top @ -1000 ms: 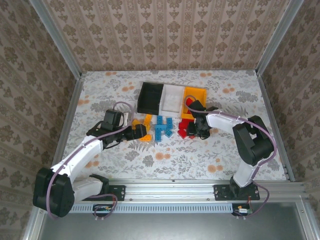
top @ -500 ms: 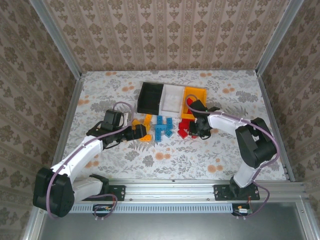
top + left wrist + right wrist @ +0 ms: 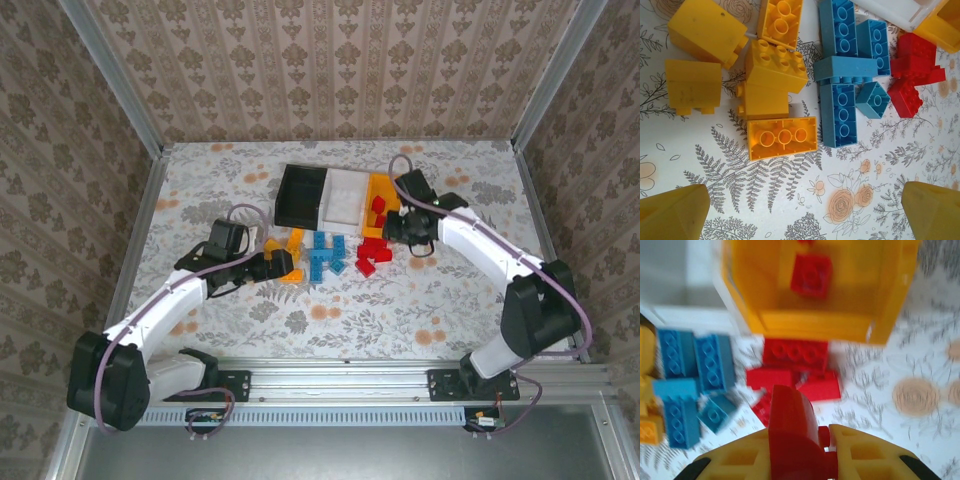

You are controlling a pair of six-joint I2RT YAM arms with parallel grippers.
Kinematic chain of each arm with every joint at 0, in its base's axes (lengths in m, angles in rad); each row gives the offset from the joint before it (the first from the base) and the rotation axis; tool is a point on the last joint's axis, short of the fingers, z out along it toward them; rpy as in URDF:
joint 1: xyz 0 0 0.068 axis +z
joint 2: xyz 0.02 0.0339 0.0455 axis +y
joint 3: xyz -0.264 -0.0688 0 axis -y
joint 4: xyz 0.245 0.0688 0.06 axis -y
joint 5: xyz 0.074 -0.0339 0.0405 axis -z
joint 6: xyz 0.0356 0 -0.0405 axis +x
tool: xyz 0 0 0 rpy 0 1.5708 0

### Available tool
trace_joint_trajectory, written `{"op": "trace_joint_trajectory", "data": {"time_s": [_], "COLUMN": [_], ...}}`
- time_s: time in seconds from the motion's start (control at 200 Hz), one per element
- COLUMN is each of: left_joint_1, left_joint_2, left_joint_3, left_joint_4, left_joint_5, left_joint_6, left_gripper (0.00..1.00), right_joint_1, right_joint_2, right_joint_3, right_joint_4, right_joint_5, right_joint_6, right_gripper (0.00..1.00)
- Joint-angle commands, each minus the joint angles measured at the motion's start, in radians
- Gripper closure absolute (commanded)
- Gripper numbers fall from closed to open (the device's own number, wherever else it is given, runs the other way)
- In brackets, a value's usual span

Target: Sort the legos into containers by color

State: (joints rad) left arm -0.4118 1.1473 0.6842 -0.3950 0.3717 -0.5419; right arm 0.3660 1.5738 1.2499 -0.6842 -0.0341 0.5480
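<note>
My right gripper (image 3: 807, 460) is shut on a red lego (image 3: 792, 430), held above the table just in front of the orange-yellow container (image 3: 875, 315). Another red lego (image 3: 811, 274) lies inside that container. In the top view this gripper (image 3: 398, 222) hovers at the container's near edge. More red legos (image 3: 795, 354) and blue legos (image 3: 712, 362) lie below it. My left gripper (image 3: 805, 210) stands open over bare cloth, a short way in front of the yellow legos (image 3: 782, 137), with blue legos (image 3: 842, 70) and red legos (image 3: 912, 75) beyond.
The black (image 3: 285, 190), white (image 3: 345, 200) and orange-yellow (image 3: 405, 183) containers stand side by side at the middle back. The loose legos lie in a row just in front of them. A floral cloth covers the table, with walls all round.
My right gripper has shut on a red lego, lifted it from the red pile and moved back toward the orange-yellow container. The left arm has stayed still.
</note>
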Motion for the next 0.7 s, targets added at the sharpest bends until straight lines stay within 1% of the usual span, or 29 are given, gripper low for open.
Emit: {"op": "trace_joint_trajectory", "data": {"time_s": [0.0,0.23,0.275,0.365,0.435,0.5,0.59,0.695], "left_joint_1": [-0.002,0.009,0.012,0.019,0.025,0.029,0.031,0.032], "left_joint_2": [0.005,-0.007,-0.008,-0.008,-0.007,-0.005,0.005,0.018], "left_joint_3": [0.018,0.027,0.028,0.029,0.027,0.02,0.01,-0.002], "left_joint_4": [0.001,-0.054,-0.058,-0.066,-0.064,-0.056,-0.038,-0.01], "left_joint_5": [0.016,-0.001,-0.001,0.0,0.001,0.005,0.015,0.028], "left_joint_6": [0.015,0.04,0.043,0.049,0.052,0.052,0.048,0.037], "left_gripper": [0.0,0.0,0.0,0.0,0.0,0.0,0.0,0.0], "right_joint_1": [-0.026,-0.068,-0.073,-0.075,-0.076,-0.075,-0.068,-0.046], "right_joint_2": [0.119,0.333,0.359,0.383,0.361,0.316,0.23,0.109], "right_joint_3": [0.125,0.321,0.341,0.374,0.362,0.323,0.243,0.104], "right_joint_4": [-0.054,-0.061,-0.063,-0.08,-0.082,-0.07,-0.06,-0.028], "right_joint_5": [-0.004,-0.023,-0.024,-0.013,-0.005,-0.002,0.01,0.004], "right_joint_6": [-0.059,-0.074,-0.076,-0.083,-0.082,-0.074,-0.063,-0.041], "right_gripper": [0.75,0.74,0.71,0.62,0.5,0.42,0.38,0.37]}}
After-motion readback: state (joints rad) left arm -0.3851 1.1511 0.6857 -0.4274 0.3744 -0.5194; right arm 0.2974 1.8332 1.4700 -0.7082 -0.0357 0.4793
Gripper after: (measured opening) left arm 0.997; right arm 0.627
